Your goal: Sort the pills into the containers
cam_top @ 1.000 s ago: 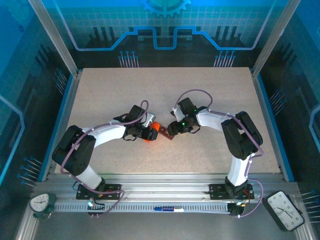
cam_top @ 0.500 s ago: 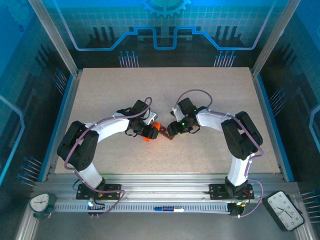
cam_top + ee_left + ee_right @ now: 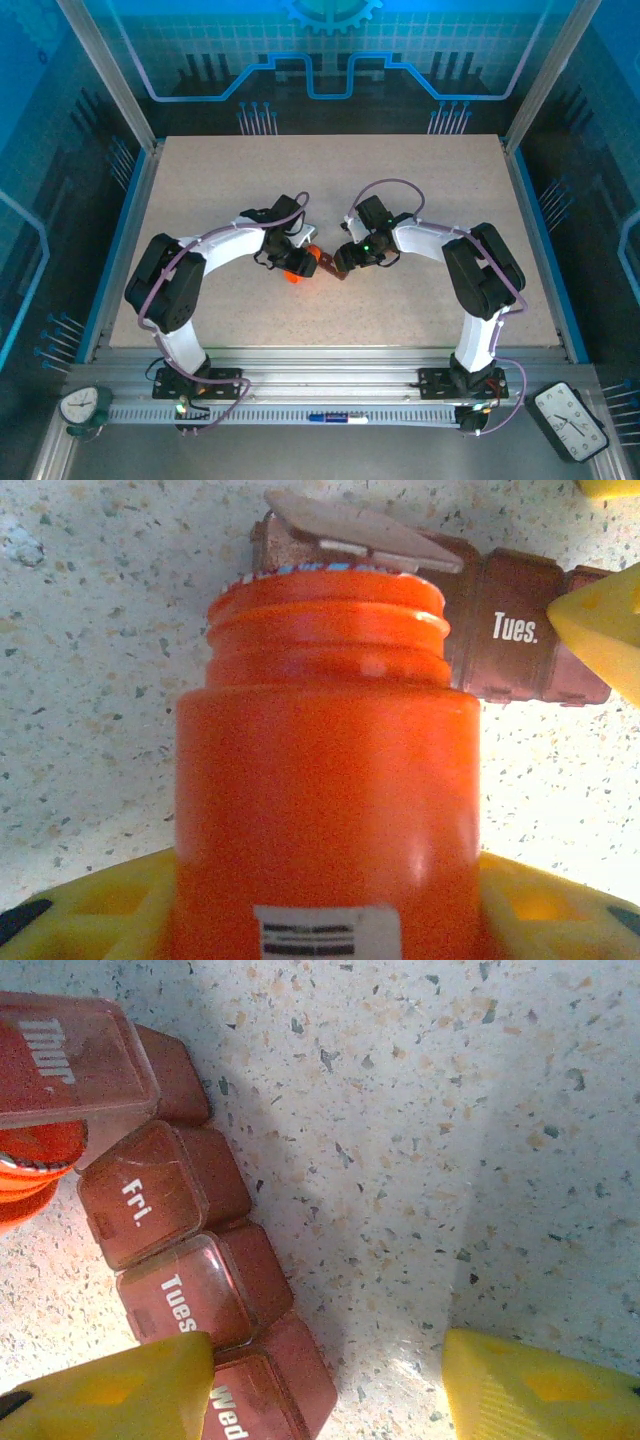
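Left pincer (image 3: 325,915) clamped on orange bottle (image 3: 325,780), mouth at containers (image 3: 165,1250); Thur lid (image 3: 70,1055) up, Fri/Tues/Wed shut, contents unreadable; right pincer (image 3: 325,1390) apart, one finger overlapping strip; strip mid-worktop (image 3: 420,200), frame centre.

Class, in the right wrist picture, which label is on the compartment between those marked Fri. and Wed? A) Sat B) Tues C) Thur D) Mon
B: along the containers, the Tues compartment sits directly between the Fri. compartment and the Wed compartment.
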Tool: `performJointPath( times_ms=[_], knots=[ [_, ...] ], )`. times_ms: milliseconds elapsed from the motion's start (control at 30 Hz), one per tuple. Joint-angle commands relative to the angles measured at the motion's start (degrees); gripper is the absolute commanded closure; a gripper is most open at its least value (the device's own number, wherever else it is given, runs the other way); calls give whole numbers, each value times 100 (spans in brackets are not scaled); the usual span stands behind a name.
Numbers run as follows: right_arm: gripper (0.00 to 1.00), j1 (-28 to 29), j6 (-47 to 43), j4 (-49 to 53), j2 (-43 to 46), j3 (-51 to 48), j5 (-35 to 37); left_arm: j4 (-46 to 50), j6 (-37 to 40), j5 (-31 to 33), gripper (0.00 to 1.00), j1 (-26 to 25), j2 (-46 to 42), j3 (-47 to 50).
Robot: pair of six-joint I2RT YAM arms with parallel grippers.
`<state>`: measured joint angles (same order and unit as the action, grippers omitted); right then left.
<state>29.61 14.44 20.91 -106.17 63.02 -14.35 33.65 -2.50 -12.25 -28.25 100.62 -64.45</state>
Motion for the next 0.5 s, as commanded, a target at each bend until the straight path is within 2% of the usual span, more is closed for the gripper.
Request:
performJointPath(
  times_ms=[0, 467],
  knots=[
    [38, 133, 86, 186, -379, -236, 257, 350, 153, 40, 100, 16, 95, -212],
    [38, 130, 94, 189, -414, -227, 255, 886, 376, -55, 100, 103, 326, -712]
  ],
)
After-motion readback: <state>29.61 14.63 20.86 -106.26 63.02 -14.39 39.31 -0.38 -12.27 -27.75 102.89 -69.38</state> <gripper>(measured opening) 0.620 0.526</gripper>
